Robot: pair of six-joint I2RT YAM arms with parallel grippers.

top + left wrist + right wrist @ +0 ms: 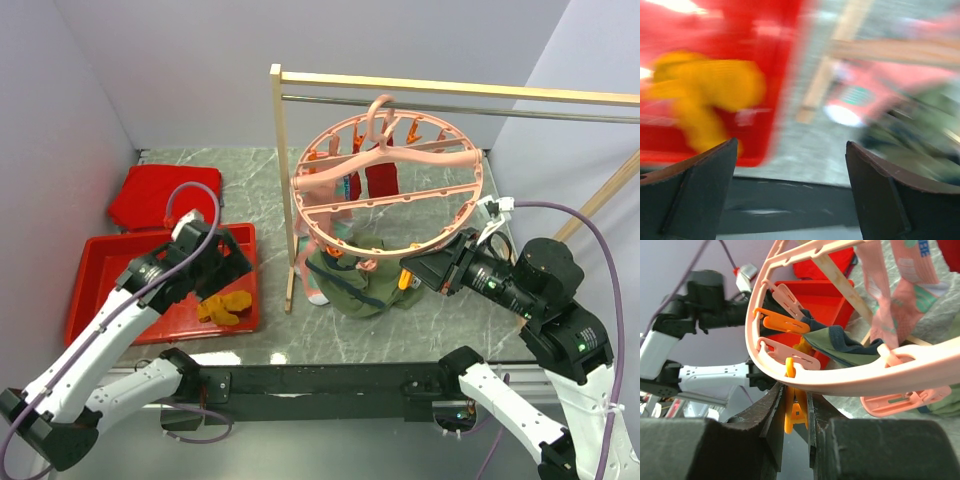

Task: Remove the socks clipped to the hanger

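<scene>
Top external: yellow sock [225,307], perhaps two, in tray [88,290].

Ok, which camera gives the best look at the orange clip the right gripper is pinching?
Right wrist view: the orange clip sits sharp between the fingers of the right gripper, under the hanger rim. The top view shows only a small orange speck by that gripper. The left wrist view is blurred and misses it.

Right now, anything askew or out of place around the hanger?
The hanger looks tilted, not level: its near rim dips where the right end effector is shut on an orange clip. Nothing spilled or visibly damaged.
</scene>
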